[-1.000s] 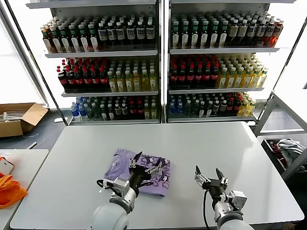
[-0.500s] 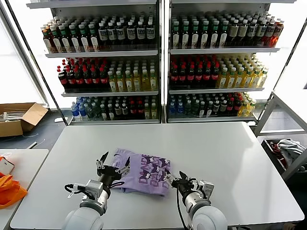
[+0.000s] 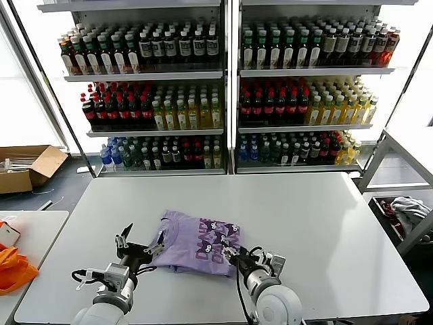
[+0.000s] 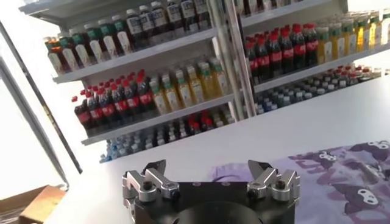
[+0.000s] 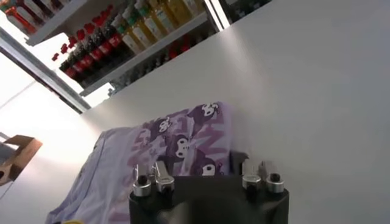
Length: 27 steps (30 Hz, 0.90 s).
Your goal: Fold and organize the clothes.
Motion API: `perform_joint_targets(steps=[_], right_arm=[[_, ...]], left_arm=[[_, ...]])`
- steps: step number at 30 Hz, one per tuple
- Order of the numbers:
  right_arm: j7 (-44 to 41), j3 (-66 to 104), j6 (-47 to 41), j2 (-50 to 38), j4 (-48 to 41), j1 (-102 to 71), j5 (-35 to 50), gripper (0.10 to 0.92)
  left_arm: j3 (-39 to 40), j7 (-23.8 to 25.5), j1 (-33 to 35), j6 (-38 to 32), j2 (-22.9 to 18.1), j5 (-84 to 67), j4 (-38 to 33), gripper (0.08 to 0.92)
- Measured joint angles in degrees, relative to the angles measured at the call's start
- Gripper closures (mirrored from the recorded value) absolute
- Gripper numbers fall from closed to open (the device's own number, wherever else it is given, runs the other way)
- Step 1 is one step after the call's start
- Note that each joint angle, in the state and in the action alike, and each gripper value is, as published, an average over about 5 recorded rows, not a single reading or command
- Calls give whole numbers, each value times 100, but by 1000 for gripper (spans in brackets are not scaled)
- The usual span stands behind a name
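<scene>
Lying folded on the white table (image 3: pixel 325 217), the lavender T-shirt (image 3: pixel 196 245) had the left gripper (image 3: pixel 141 244) spread wide at its left edge; the right gripper (image 3: pixel 229 255), fingers parted, sat at its near right corner.

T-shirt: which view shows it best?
Head view: the whole folded T-shirt lies on the table between both tools. The left wrist view catches only part of it; the right wrist view shows most of it, partly hidden.

I'm seeing bare white tabletop (image 3: pixel 318 223) lying open right of the folded lavender printed T-shirt (image 3: pixel 196 244); behind it, tall metal bottle-stocked shelves (image 3: pixel 226 88) (beyond the table's far edge) are blocking passage.
</scene>
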Motion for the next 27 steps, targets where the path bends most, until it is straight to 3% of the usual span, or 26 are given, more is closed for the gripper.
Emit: perform_joint_targets(steps=[15, 27], right_arm=[[15, -66, 8, 5, -242, 141, 83, 872], [22, -79, 13, 68, -341, 231, 99, 897]], left_arm=[[-23, 317, 548, 2, 297, 324, -270, 177], [100, 721, 1070, -35, 567, 747, -363, 177]])
